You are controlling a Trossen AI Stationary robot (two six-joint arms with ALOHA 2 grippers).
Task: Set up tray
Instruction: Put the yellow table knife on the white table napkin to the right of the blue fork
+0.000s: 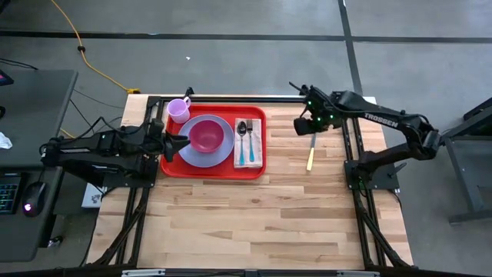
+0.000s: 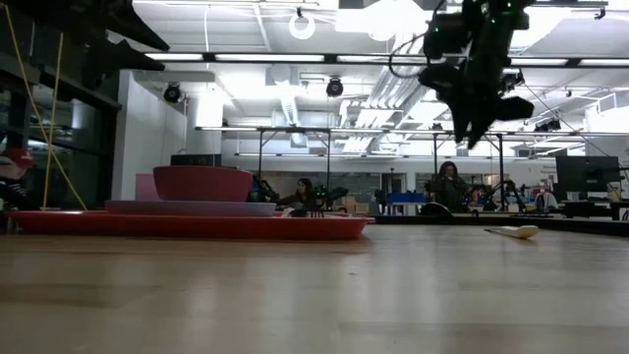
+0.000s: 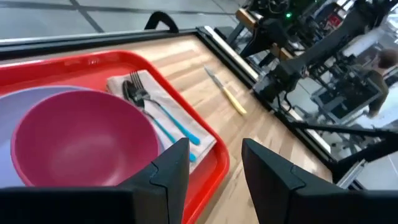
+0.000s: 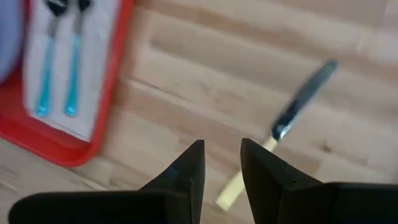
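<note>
The red tray (image 1: 211, 173) lies on the wooden table at the far left. On it a magenta bowl (image 1: 206, 135) stands on a lavender plate (image 1: 201, 159). A lavender cup (image 1: 179, 110) fills its far left corner. A spoon (image 1: 241, 138) and a fork (image 1: 249, 138) with blue handles lie on a white napkin (image 1: 247, 159). A yellow-handled knife (image 1: 310, 151) lies flat on the table right of the tray. My left gripper (image 3: 214, 152) hovers open over the tray's left side. My right gripper (image 4: 222, 149) hangs open above the knife (image 4: 292, 118), pointing down, clear of it.
Black frame rails (image 1: 350, 146) run along the table's left, right and far sides. Bare wood (image 1: 254, 223) stretches from the tray to the near edge. A desk with a mouse (image 1: 31, 206) stands off the table's left. People (image 2: 450, 185) sit in the room beyond.
</note>
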